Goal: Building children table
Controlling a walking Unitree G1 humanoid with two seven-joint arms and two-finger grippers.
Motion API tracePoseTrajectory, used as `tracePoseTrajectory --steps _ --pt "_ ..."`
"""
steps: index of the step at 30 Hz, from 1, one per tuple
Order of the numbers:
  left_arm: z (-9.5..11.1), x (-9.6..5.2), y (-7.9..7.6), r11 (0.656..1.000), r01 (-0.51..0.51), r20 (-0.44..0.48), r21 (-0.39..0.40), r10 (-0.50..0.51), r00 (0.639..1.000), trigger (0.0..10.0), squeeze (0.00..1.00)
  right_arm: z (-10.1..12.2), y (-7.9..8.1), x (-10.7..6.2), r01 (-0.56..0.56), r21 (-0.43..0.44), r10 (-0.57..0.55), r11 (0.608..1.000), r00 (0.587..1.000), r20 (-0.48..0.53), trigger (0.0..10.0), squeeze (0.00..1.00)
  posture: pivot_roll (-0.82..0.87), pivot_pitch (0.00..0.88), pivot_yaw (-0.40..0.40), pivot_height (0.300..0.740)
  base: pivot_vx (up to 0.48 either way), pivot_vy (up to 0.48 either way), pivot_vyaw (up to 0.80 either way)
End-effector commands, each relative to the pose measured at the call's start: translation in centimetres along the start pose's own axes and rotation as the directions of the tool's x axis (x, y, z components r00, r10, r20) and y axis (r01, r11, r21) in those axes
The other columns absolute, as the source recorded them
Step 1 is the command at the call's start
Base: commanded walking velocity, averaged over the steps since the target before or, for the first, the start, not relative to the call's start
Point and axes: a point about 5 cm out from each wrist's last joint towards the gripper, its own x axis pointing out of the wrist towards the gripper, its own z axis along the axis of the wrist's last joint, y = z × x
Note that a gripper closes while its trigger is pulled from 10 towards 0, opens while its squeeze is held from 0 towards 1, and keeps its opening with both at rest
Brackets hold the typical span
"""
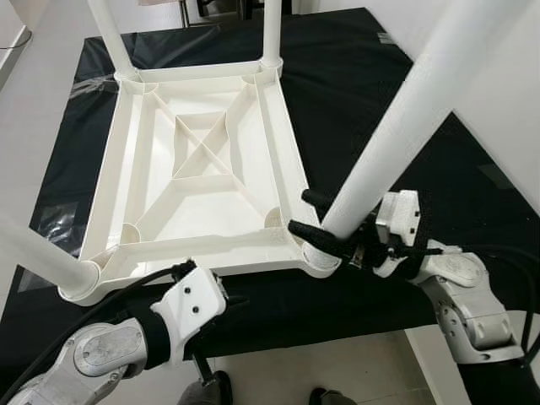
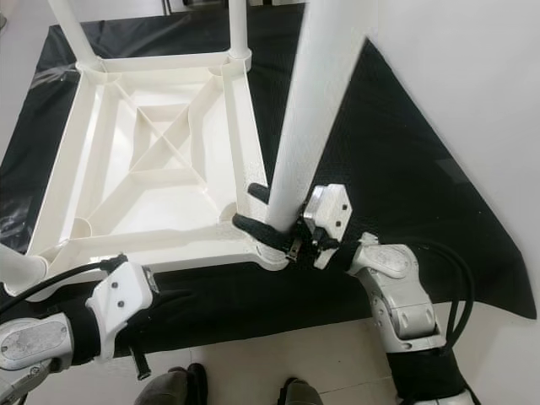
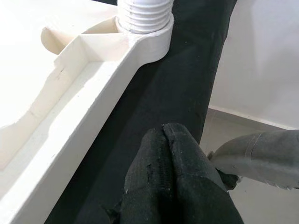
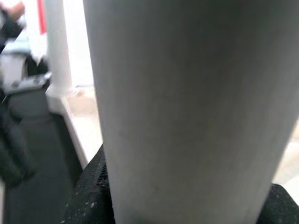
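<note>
Right gripper clamps the near-right leg just above its corner socket on the upturned tabletop; keep leg plumb while seating; left gripper pinched shut, empty, beside the near edge.

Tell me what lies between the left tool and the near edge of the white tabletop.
Only a bare strip of black cloth separates the shut left tool from the tabletop edge, seen in the left wrist view.

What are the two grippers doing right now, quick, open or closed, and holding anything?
Left gripper: closed, empty, over the black cloth beside the tabletop.
Right gripper: clamped around the white table leg near its corner socket.
</note>
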Motion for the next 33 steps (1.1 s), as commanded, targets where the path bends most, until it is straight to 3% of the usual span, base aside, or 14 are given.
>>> tracePoseTrajectory --steps 1,7,11,15,20,21,30,33 --pt "-0.2 -0.2 0.0 1.000 0.004 -0.016 0.009 -0.004 1.000 10.0 0.00 -1.9 0.5 -0.8 -0.034 0.032 0.038 0.999 0.991 -0.127 10.0 0.00 0.09 0.218 0.015 0.740 0.000 0.000 0.00" --pt "0.0 -0.1 -0.2 1.000 0.008 -0.011 0.008 -0.008 1.000 10.0 0.00 -1.1 0.0 -1.0 -0.169 -0.002 0.166 0.986 0.970 -0.179 10.0 0.00 0.09 0.216 0.009 0.740 0.000 0.000 0.00" --pt "0.0 -0.1 -0.3 1.000 0.011 -0.009 0.010 -0.011 1.000 10.0 0.00 -0.7 -0.8 -0.7 -0.153 0.033 0.156 0.988 0.975 -0.157 10.0 0.00 0.09 0.214 0.006 0.740 0.000 0.000 0.00" --pt "0.1 0.0 -0.3 1.000 0.009 -0.006 0.011 -0.009 1.000 10.0 0.00 -1.3 -2.2 -0.3 0.008 0.170 0.009 0.985 0.995 -0.102 10.0 0.00 0.09 0.214 0.001 0.740 0.000 0.000 0.00" --pt "0.1 0.0 -0.3 1.000 0.009 -0.007 0.010 -0.009 1.000 10.0 0.00 -2.7 -2.9 -0.4 0.158 0.252 -0.120 0.955 0.980 -0.160 10.0 0.00 0.09 0.217 0.000 0.740 0.000 0.000 0.00" --pt "0.1 0.0 -0.3 1.000 0.008 -0.008 0.010 -0.008 1.000 10.0 0.00 -3.4 -2.8 -0.6 0.253 0.278 -0.207 0.927 0.961 -0.185 10.0 0.00 0.09 0.220 0.000 0.740 0.000 0.000 0.00" --pt "0.2 0.0 -0.1 1.000 0.008 -0.009 0.014 -0.008 1.000 10.0 0.00 -4.0 -0.4 -0.6 0.355 0.286 -0.300 0.890 0.928 -0.220 10.0 0.00 0.08 0.220 0.009 0.740 0.000 0.000 0.00" --pt "0.2 -0.1 0.1 1.000 0.008 -0.009 0.023 -0.008 1.000 10.0 0.00 -3.8 0.0 -0.5 0.508 0.200 -0.449 0.838 0.849 -0.278 10.0 0.00 0.08 0.219 0.012 0.740 0.000 0.000 0.00"
